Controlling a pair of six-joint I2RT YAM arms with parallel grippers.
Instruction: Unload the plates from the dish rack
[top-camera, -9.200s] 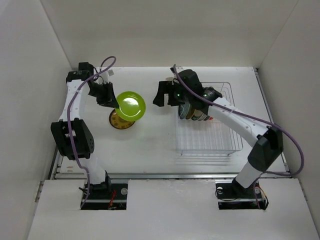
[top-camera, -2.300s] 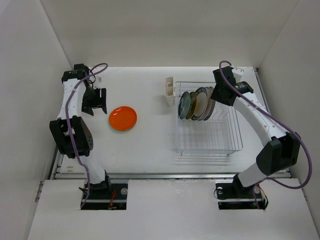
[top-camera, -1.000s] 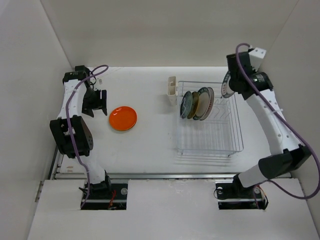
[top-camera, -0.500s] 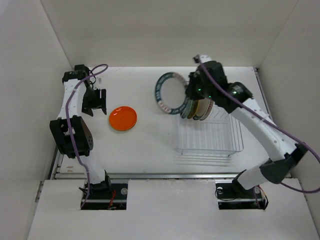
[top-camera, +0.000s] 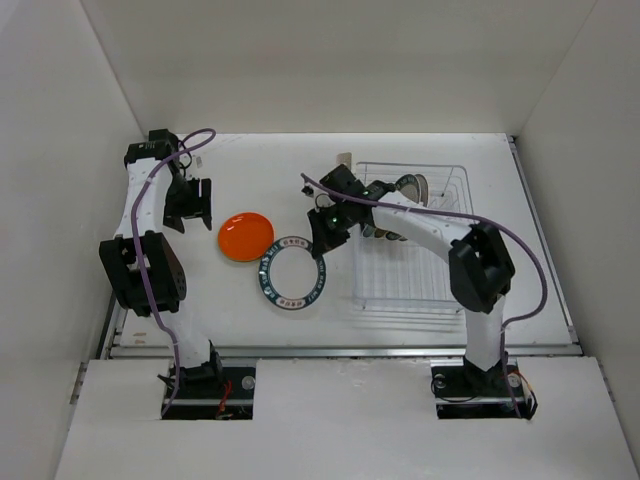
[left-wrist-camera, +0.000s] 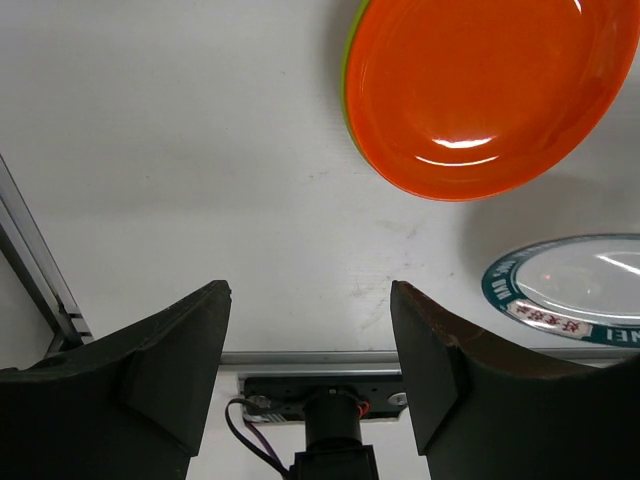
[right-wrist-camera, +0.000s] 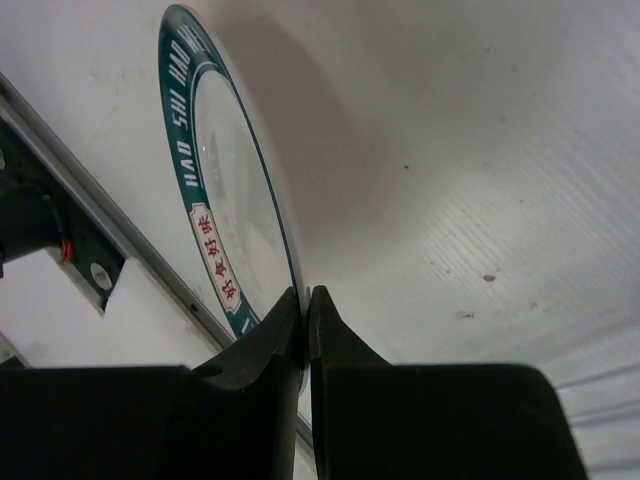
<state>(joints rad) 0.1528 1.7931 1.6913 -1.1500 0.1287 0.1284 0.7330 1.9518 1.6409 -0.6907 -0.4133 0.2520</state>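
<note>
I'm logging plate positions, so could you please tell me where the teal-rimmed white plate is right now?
In the top view, the teal-rimmed plate is left of the dish rack, beside the orange plate, its rim pinched by the right gripper.

Overhead, close wrist views, teal-rimmed plate (top-camera: 293, 279) shared

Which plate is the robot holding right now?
The teal-rimmed white plate, pinched at its edge by the right gripper; the orange plate lies free, some others stand in the dish rack.
</note>
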